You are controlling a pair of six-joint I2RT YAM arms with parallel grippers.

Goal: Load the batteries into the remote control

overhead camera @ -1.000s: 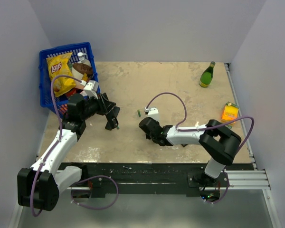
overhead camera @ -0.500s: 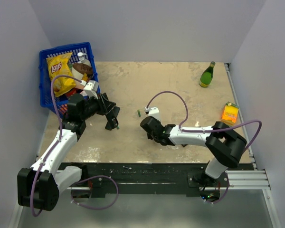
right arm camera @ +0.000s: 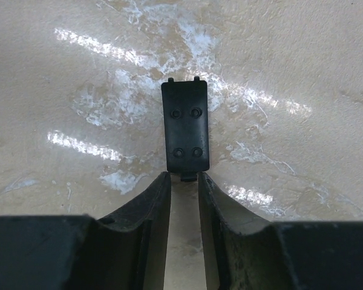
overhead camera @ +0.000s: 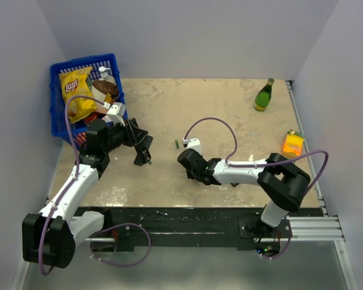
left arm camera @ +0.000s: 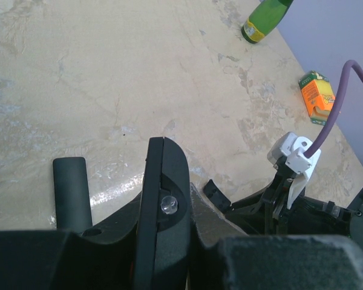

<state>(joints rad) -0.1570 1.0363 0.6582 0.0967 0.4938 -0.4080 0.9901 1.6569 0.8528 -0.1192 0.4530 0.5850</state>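
- Your left gripper (overhead camera: pixel 143 144) has its fingers pinched on the remote (left arm camera: pixel 163 199). This is a slim, matte black bar held off the table, left of centre in the overhead view. The left wrist view shows it edge-on, with a rounded end and a small clear bead set into it.
- Your right gripper (right arm camera: pixel 184 181) sits low over the table (right arm camera: pixel 302 72). Its curved black fingers are parted by a narrow slot with only bare tabletop in it, so nothing is pinched.
- Just past those fingertips lies the back cover (right arm camera: pixel 184 124), a thin, flat black rectangle. It has four round dimples, two pegs at its far end, and a small tab at the mouth of the slot.
- The table is beige, mottled like stone, and glossy with white glare streaks.
- A blue lattice basket (overhead camera: pixel 54 103) at upper left holds a crinkled yellow crisp bag (overhead camera: pixel 77 90).
- A glossy green bottle (overhead camera: pixel 264 95) stands at upper right, and a boxy orange carton (overhead camera: pixel 293 144) sits by the right edge.
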